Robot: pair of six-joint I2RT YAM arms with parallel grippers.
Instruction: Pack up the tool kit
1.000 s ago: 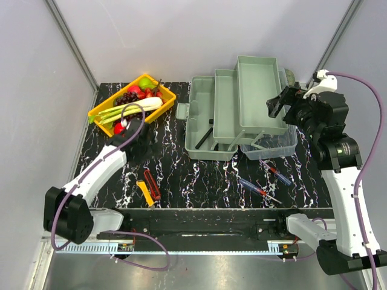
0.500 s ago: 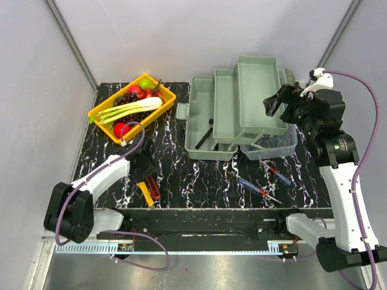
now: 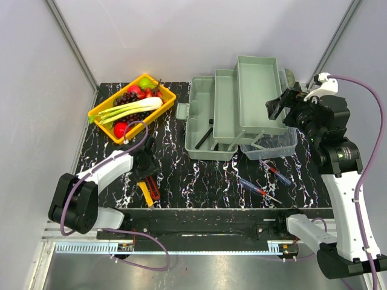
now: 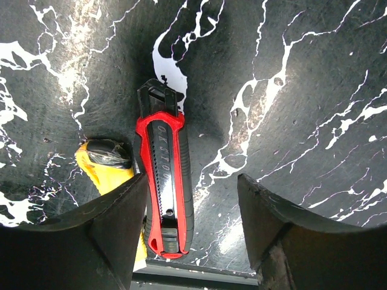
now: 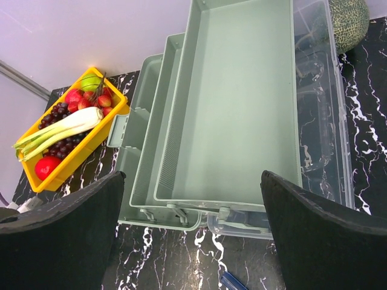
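We see the open tool kit [image 3: 257,90] far back on the table [image 3: 199,175] under the spread fingers of the right gripper [image 3: 273,109], while the left gripper [image 4: 190,184], fingers spread, straddles the red cutter [image 4: 164,181], which we judge light and stiff, best pinched across its sides.
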